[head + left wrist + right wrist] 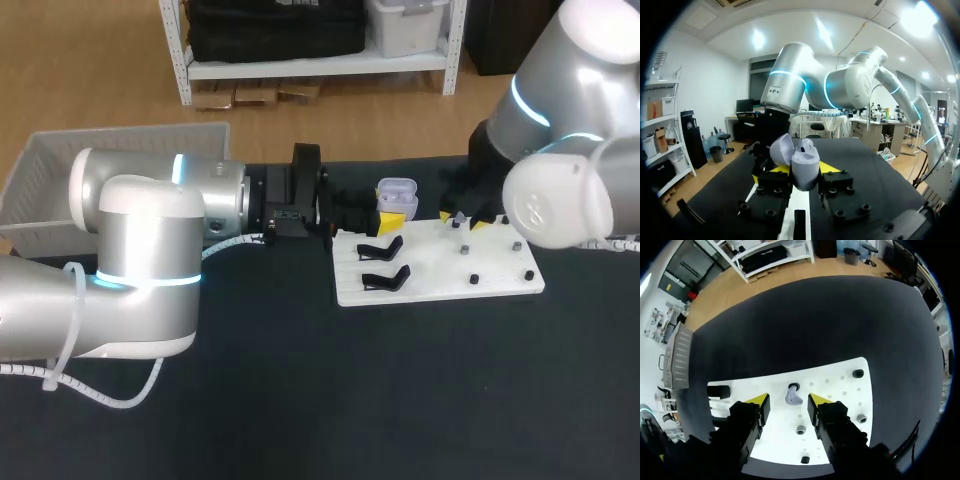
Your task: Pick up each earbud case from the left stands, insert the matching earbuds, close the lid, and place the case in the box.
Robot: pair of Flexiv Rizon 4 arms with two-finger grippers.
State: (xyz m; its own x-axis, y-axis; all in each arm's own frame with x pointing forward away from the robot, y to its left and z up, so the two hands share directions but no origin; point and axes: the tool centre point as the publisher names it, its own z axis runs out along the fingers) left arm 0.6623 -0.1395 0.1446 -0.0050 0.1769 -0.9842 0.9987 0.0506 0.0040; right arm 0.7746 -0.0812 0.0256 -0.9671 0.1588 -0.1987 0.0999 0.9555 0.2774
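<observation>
The left end effector (807, 174) grips the open-lidded case (805, 161); the right end effector (788, 401) (fingers parted) hovers over an earbud (793, 397).

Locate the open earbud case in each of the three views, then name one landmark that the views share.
Head view: the earbud case is in the left hand, at the back-left corner of the white board.
Left wrist view: the case sits between that hand's own fingers, lid open.
Right wrist view: not in it.
Shared landmark: the black table.

A wooden floor (90, 70) lay across the upper left; a white shelf (330, 67) stood at top centre.
</observation>
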